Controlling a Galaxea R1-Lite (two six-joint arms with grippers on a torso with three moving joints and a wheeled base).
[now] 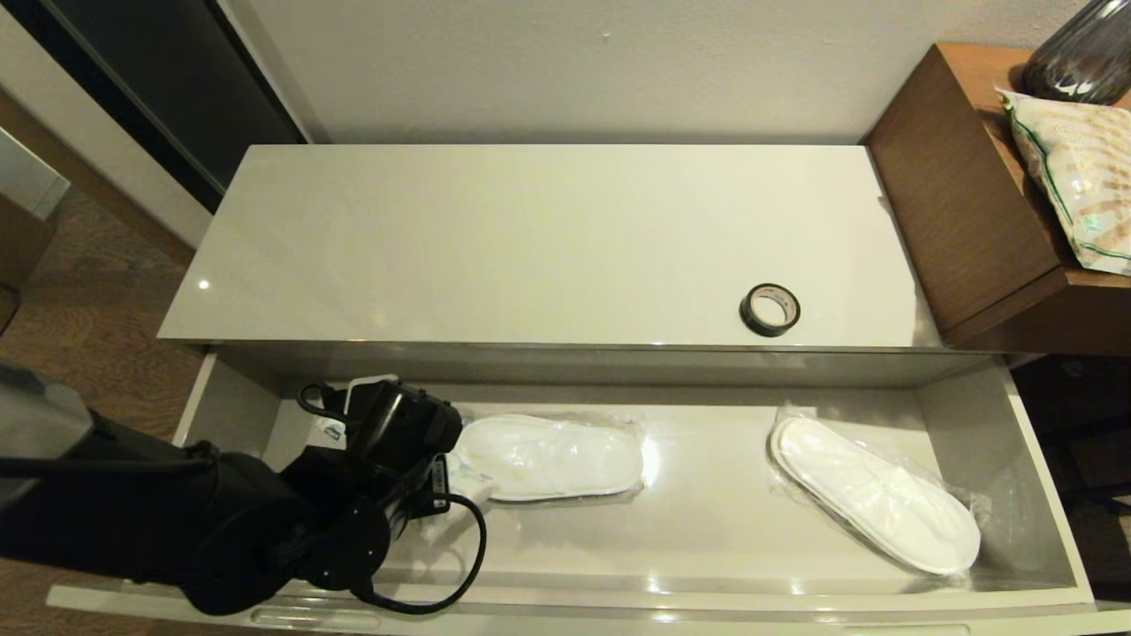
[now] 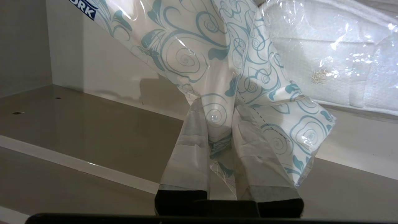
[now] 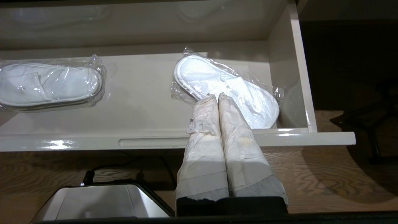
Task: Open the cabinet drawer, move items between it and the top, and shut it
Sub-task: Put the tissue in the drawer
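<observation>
White tissue pack (image 2: 199, 59) w/ pale blue swirls is pinched in the left tool (image 2: 221, 124), inside the open cabinet drawer (image 1: 707, 530) at its left end, next to a wrapped slipper (image 1: 548, 457). Black tape roll (image 1: 770, 309) sits on the top (image 1: 495, 238), right side near front edge. Right tool (image 3: 217, 98) clenched, empty, hanging in front of drawer.

Bare drawer (image 1: 1051, 495) floor lies between two wrapped slippers (image 1: 548, 457).

Black left arm (image 1: 177, 521) with looping cable; jaws wrapped in white tape.
</observation>
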